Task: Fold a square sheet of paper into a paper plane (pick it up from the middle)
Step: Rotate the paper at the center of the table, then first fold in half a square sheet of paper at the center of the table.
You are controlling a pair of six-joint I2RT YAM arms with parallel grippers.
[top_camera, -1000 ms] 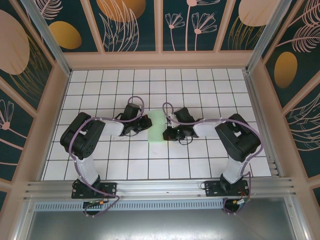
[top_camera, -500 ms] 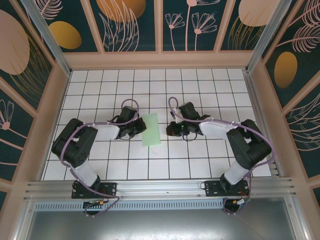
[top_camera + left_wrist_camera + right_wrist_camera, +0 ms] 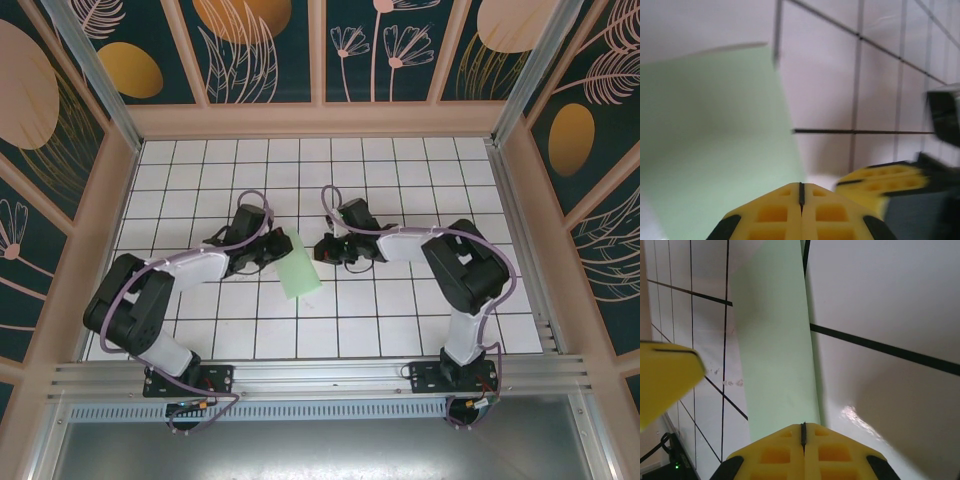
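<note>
The square sheet of paper [image 3: 298,263], a narrow strip, sits mid-bench [image 3: 400,330], its long axis running near-to-far with the near end angled right. The left gripper [image 3: 275,250] and right gripper [image 3: 320,252] flank it, each with fingers pressed together.

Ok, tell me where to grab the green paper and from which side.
I'd take the square sheet of paper at the middle of its right long edge, coming in low from that side. It looks like a flat, narrow, slightly tilted strip, so only thin edges offer a hold. The right gripper sits at that edge, jaws shut; open them first.
</note>
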